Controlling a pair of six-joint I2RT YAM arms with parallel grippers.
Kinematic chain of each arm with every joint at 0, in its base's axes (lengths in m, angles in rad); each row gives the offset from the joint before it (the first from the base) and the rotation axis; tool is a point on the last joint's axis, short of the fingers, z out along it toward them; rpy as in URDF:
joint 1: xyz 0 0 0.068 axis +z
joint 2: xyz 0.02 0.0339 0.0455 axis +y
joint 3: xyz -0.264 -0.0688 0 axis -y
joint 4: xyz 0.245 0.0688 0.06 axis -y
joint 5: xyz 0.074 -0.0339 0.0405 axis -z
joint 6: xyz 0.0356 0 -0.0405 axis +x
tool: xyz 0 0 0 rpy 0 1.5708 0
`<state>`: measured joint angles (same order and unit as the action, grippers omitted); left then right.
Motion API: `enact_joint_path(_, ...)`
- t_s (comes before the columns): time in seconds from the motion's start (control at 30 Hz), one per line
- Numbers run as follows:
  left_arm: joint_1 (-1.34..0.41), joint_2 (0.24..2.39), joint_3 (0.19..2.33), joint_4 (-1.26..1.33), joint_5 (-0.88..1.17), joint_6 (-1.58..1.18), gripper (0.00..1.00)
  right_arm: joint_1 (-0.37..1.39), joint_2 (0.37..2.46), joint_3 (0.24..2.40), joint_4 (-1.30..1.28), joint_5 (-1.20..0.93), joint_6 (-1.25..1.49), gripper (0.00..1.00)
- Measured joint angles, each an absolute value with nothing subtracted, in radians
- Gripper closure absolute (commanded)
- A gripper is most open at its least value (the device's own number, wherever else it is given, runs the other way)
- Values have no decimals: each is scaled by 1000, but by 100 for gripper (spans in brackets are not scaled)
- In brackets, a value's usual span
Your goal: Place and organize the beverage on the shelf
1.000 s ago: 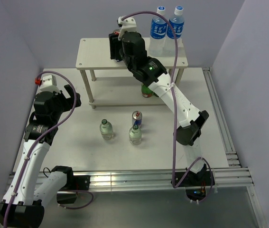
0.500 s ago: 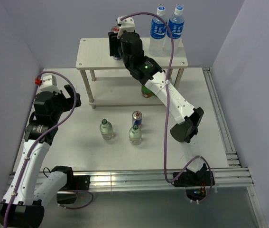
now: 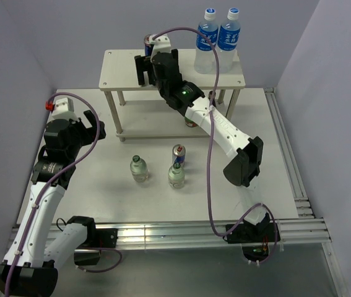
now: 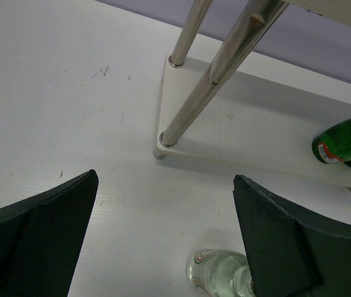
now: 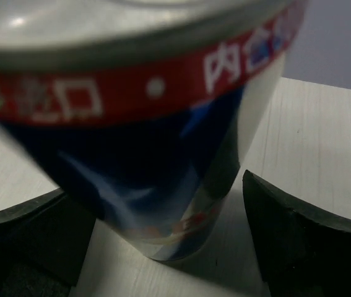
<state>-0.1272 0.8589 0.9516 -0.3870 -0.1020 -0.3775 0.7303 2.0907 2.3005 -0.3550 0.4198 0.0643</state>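
Observation:
On the shelf's top board (image 3: 121, 69) stands a blue-silver-red can (image 3: 149, 42) between the fingers of my right gripper (image 3: 147, 62), which is open. In the right wrist view this can (image 5: 144, 124) rests upright on the board, and my right gripper (image 5: 166, 241) has a finger on either side of it. Two blue-labelled bottles (image 3: 207, 37) (image 3: 229, 34) stand at the board's right end. A second can (image 3: 178, 154) and two clear green-capped bottles (image 3: 138, 168) (image 3: 176, 176) stand on the table. My left gripper (image 3: 91, 127) hangs open at the left, above one clear bottle (image 4: 221, 275).
A green bottle (image 4: 345, 143) stands on the shelf's lower board (image 4: 255, 130), mostly hidden under my right arm in the top view. The silver shelf legs (image 4: 209, 80) rise just ahead of my left gripper (image 4: 166, 229). Grey walls close in the table on three sides.
My right gripper has opened and let go of the can on the shelf's top board, and has moved down a little. The left arm has not moved.

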Motion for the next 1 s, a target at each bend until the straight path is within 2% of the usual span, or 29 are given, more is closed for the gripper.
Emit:
enact_joint_path(0.43,-113,859,952,-387,-102,-377,2,769,1846,1996,-304,460,117,0)
enact_joint_path(0.7,-118,860,952,-387,-104,-363,2,913,1500,1583,-244,546,181,0)
enact_joint_path(0.8,-202,865,961,-413,-160,-358,2,1013,1333,1415,-225,590,219,0)
enact_joint_path(0.97,-468,841,985,-498,-299,-406,2,1180,1102,1193,-209,678,312,0)
enact_joint_path(1.0,-512,822,985,-520,-316,-425,5,1209,1069,1156,-215,700,336,0)
